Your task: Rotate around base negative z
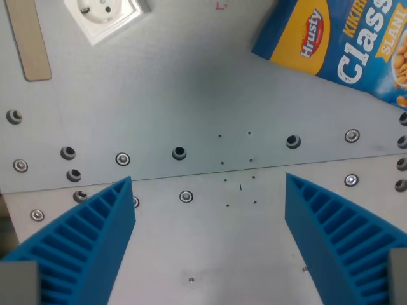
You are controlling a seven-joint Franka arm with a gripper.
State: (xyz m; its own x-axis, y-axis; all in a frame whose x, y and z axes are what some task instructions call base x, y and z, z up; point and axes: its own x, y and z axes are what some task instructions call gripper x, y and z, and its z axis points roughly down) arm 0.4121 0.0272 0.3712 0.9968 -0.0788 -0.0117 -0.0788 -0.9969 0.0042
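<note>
Wrist view: the gripper [208,210] looks down at a gray metal table [191,95]. Its two blue ribbed fingers [89,241] are spread wide w/ nothing btw them, just bare plate.

The task is a turn of the arm around its base, so there's no thing to pick up. The task's "thing" is the arm itself, and only its fingers show here, low in the pic, left and right. The fingers look bendy and ribbed, so prob soft and grippy, but no hold is needed now.

Stuff nearby: a blue snack bag [337,44] far right, prob thin plastic film, easy to knock. A white wall socket [108,16] far left, hard plastic. A tan flat strip [28,41] at the far left edge, lying flat. Rows of bolts and holes [179,153] run across the plate, and a seam crosses just past the fingertips.

Room: the middle is open. The fingers seem to hang above the table, but I can't tell how high. If low, a swing could bump the bag or socket.
</note>
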